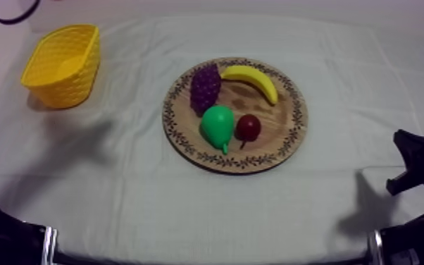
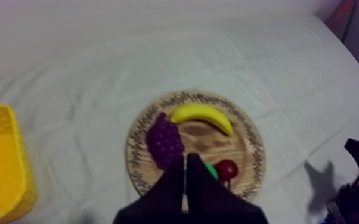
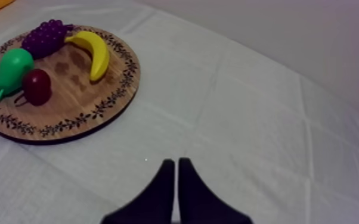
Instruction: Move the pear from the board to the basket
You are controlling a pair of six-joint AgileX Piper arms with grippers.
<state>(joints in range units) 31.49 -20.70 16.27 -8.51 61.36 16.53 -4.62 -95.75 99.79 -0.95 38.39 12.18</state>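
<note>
Green plastic pear [image 1: 217,124] lies on the round wooden board with a patterned rim [image 1: 296,106], ahead of the left tool [image 2: 186,159] and partly hidden behind its fingertips in the left wrist view. That tool's two black fingers lie pressed together as a narrow wedge with nothing between them. It hangs well short of the board, apart from the fruit.

Three things crowd the pear. The purple bunch of grapes [image 1: 205,86] sits just beyond it and a little to the tool's left, close enough that I cannot tell whether they touch. The small red fruit [image 1: 248,127] lies just beside the pear on the tool's right. The yellow banana [image 1: 251,79] curves along the far side of the board, past the grapes, well clear of the pear. The pear's thin end points towards the board's near rim.

The yellow woven basket [image 1: 63,63] stands far off to the left tool's left, well apart from the board, with bare grey-white cloth on the desk [image 1: 116,176] between the two.

The right tool [image 3: 176,162] is also closed to a narrow wedge and grips nothing. It hangs over bare cloth, with the board ahead of it and off to its left, well apart.
</note>
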